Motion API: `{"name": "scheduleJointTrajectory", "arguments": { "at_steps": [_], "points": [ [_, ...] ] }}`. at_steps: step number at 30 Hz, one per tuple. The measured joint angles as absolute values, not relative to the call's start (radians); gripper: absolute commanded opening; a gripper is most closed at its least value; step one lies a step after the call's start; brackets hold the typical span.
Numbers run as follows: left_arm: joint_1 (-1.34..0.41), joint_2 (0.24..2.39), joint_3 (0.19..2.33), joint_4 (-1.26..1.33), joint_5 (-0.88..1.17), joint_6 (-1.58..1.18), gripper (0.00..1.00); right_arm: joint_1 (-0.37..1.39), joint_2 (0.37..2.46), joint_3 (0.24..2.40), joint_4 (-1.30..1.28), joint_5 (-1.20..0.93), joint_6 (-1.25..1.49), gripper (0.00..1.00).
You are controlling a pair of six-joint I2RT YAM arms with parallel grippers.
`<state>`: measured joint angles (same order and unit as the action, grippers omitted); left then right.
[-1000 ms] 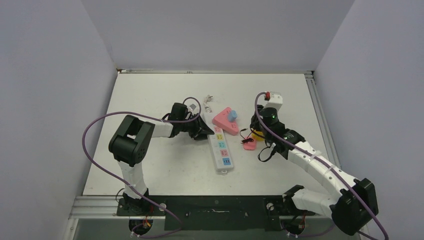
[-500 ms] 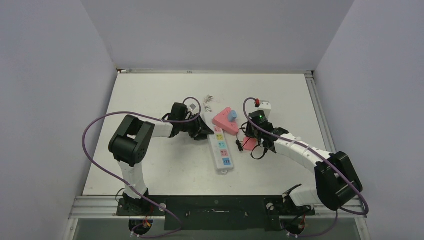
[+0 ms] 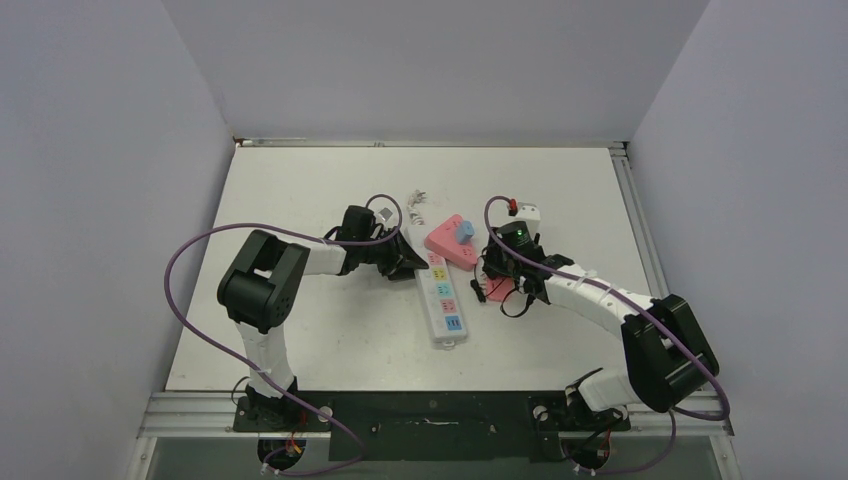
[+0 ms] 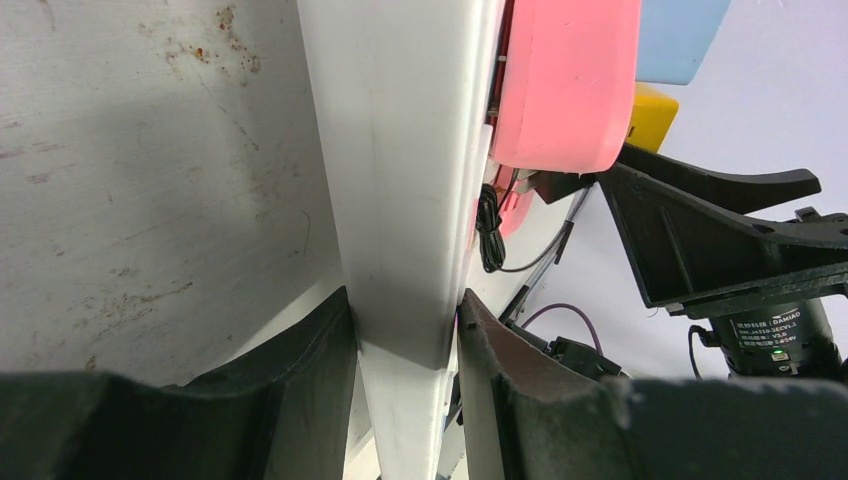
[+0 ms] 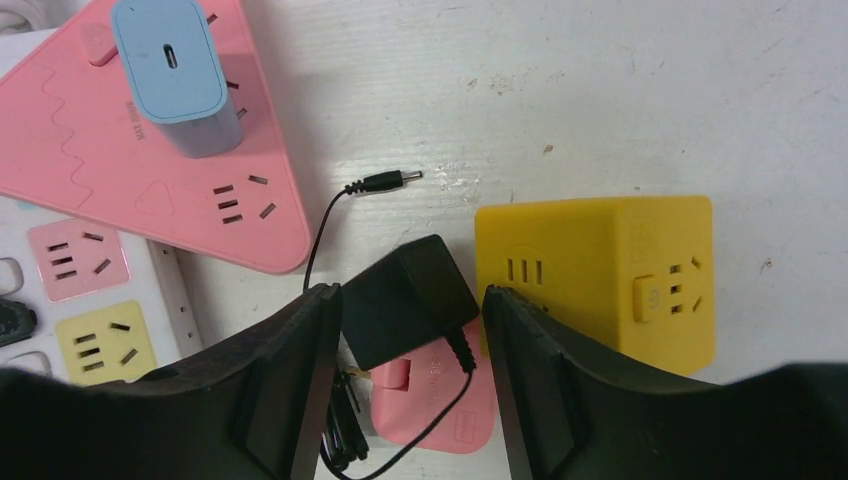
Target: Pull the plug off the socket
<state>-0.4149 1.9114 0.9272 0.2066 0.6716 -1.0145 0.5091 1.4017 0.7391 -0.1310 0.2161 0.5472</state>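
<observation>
Socket: long white strip (image 3: 442, 295) with its held end slightly off the tabletop (image 3: 300, 340); rigid and light, so it would likely slide if not held.
Left pincer (image 4: 405, 312): closed on the socket's top and underside, near its far end.
Plug: small black body (image 5: 400, 310) just right of the socket, apparently seated in a small pink block (image 5: 430, 405). It looks hard, light and smooth, with a thin limp cord.
Hold: the plug's flat sides, not the cord.
Right pincer (image 5: 408, 295): fingers closely flank the plug; I cannot tell whether they pinch it.
Risk: the pink block may lift with the plug.
Neighbours: a yellow cube (image 5: 600, 270) farther right of the socket; a pink adapter (image 5: 150, 180) with a blue charger (image 5: 175, 75) on the socket's far end.
</observation>
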Motion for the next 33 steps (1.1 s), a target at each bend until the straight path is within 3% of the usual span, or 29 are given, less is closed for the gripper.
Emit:
{"name": "scheduleJointTrajectory", "arguments": {
  "at_steps": [10,20,26,33],
  "points": [
    [-0.415,1.911,0.927,0.207,0.672,-1.014,0.0,0.504,1.38,0.739,-0.136,0.2,0.538,0.83],
    [-0.418,1.887,0.886,0.201,0.69,-0.992,0.0,0.504,1.292,0.742,-0.147,0.171,0.492,1.0],
    [-0.422,1.852,0.873,0.136,0.696,-0.929,0.0,0.504,1.269,0.749,-0.131,0.088,0.436,1.0],
    [-0.423,1.819,0.863,0.053,0.71,-0.866,0.0,0.504,1.279,0.754,-0.078,-0.058,0.439,0.84]
  ]
}}
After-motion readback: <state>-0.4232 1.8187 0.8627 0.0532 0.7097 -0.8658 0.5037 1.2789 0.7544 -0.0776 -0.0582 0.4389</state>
